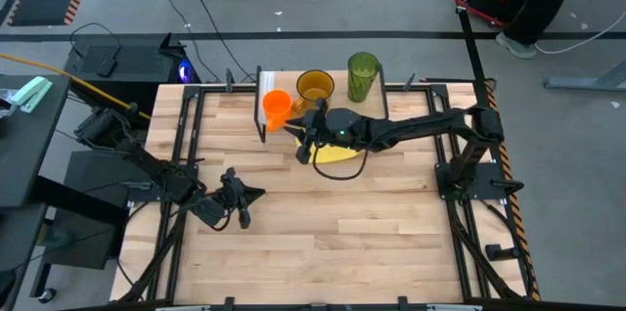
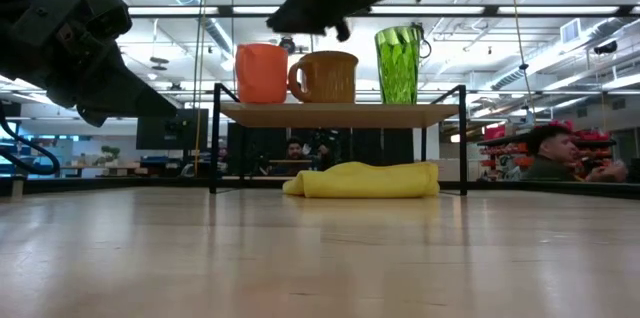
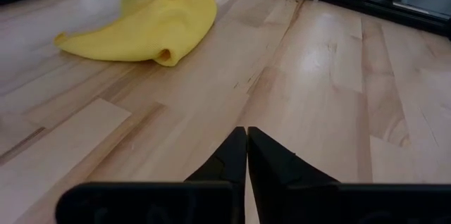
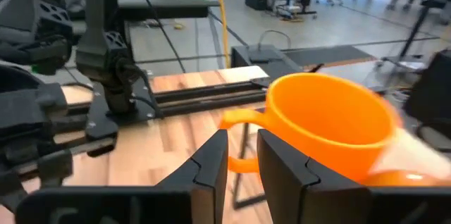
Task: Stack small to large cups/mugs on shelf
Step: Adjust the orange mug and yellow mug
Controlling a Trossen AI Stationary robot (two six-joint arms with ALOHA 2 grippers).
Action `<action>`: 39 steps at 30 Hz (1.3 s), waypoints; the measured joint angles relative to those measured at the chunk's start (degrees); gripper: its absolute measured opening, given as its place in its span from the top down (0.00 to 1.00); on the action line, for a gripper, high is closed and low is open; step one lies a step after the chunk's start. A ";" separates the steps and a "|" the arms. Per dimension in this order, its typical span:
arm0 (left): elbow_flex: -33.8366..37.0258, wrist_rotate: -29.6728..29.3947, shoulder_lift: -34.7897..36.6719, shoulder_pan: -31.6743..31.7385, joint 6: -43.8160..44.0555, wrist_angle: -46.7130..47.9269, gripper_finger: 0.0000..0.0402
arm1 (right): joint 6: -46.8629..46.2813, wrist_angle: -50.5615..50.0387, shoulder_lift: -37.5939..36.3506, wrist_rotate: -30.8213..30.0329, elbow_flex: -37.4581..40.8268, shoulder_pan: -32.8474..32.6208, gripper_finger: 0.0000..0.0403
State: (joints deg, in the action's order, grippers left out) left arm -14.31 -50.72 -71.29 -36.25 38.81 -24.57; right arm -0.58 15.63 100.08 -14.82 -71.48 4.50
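So the shelf [image 2: 340,114] sits at the far edge of the table [image 1: 372,243] with all three pieces lined up along its top board: orange mug [image 2: 262,72] at one end, amber-yellow mug [image 2: 328,76] in the middle, tall green tumbler [image 2: 398,64] at the other end. All three stand upright, mouths up, and the row runs along the shelf's long axis. The amber mug's handle points toward the orange one, nearly touching it.

The right gripper [image 1: 306,141] hangs just beside the orange mug, in front of the shelf and above board height. In the right wrist view its fingers [image 4: 211,160] are a narrow gap apart, holding nothing, with that mug's handle pointing toward them.

A yellow cloth [image 2: 362,180] lies crumpled on the table under the shelf.

The left gripper [image 1: 239,199] waits low over the near-left table, fingers [image 3: 232,155] pressed together and empty.
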 joint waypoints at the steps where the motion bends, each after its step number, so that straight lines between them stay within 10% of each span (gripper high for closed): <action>1: 0.00 0.00 0.00 0.00 -0.02 0.02 0.95 | 0.53 -1.12 -0.82 -0.91 0.00 -0.34 0.79; 15: 0.02 -5.54 -0.02 5.88 -8.09 -7.83 0.94 | -1.02 -15.46 -5.94 -5.57 0.00 -0.61 0.98; 39: 0.02 16.54 -0.01 40.95 -23.61 -22.93 0.96 | 3.37 -22.06 -6.65 -8.75 0.56 7.38 1.00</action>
State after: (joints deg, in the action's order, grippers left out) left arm -14.28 -34.18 -71.30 4.70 15.20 -47.51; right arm 2.78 -6.42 93.43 -23.58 -70.92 11.88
